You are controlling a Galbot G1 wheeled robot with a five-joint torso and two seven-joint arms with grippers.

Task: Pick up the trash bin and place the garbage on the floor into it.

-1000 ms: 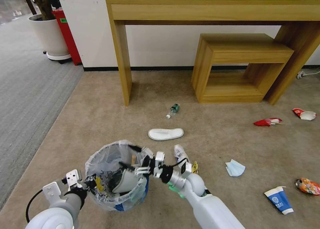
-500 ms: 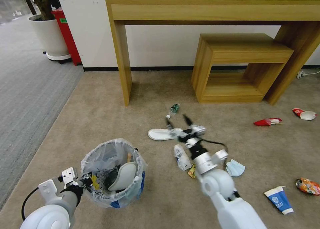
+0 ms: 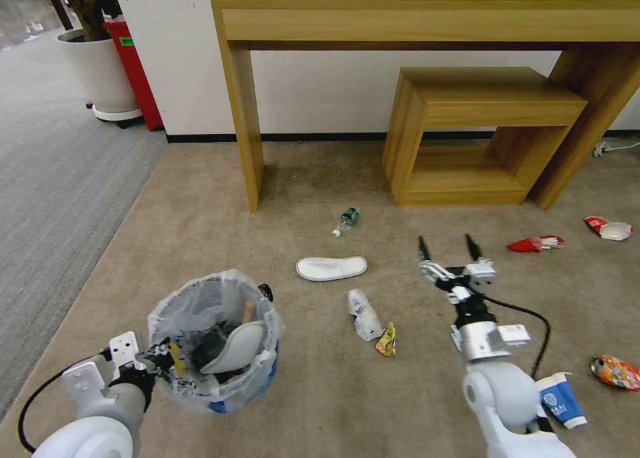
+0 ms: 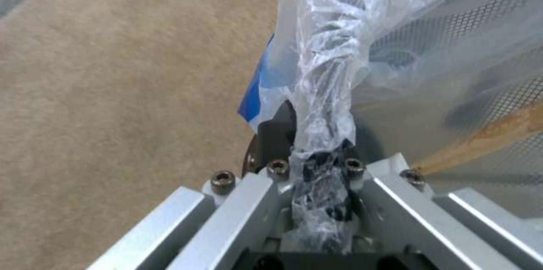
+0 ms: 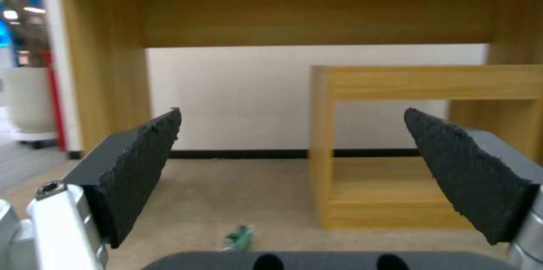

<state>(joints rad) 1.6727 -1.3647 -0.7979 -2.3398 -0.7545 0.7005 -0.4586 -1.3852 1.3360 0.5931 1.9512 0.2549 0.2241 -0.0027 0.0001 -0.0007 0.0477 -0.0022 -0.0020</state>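
Up close the left gripper (image 4: 322, 168) is pinched on the trash bin (image 3: 212, 341) rim and liner above the floor (image 3: 200, 231), while the right gripper (image 3: 448, 246) hangs wide open, empty, pointing at the desk (image 3: 427, 8).

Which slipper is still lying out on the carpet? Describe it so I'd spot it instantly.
Start at the tall wooden table's left leg. Before it on the beige carpet lies a small green-label bottle, and nearer lies the flat white slipper. It is long, oval and smooth, unlike the crumpled wrappers close by.
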